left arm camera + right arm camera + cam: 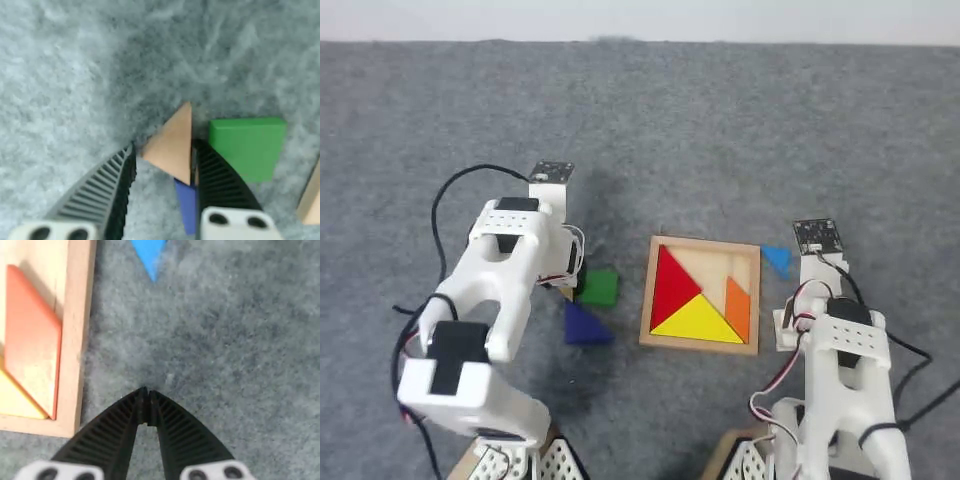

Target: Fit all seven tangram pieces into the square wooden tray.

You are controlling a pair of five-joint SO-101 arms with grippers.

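Note:
The square wooden tray (646, 300) holds a red triangle (672, 283), a yellow triangle (697, 320) and an orange parallelogram (738, 305). On the carpet to its left lie a green square (601, 287) and a dark blue triangle (585, 326). My left gripper (162, 145) is open and straddles a small tan triangle (172, 145). One finger (215, 175) touches its straight edge, and the other finger (112, 182) sits a sliver off its corner. My right gripper (145, 390) is shut on nothing, low over the carpet beside the tray's rim (80, 340). A light blue triangle (777, 259) lies beyond it.
Grey carpet covers the whole table, with open room behind the tray and to the far left. The green square (247, 145) lies right beside the left gripper's finger, and the dark blue triangle (186, 207) pokes out under the tan one.

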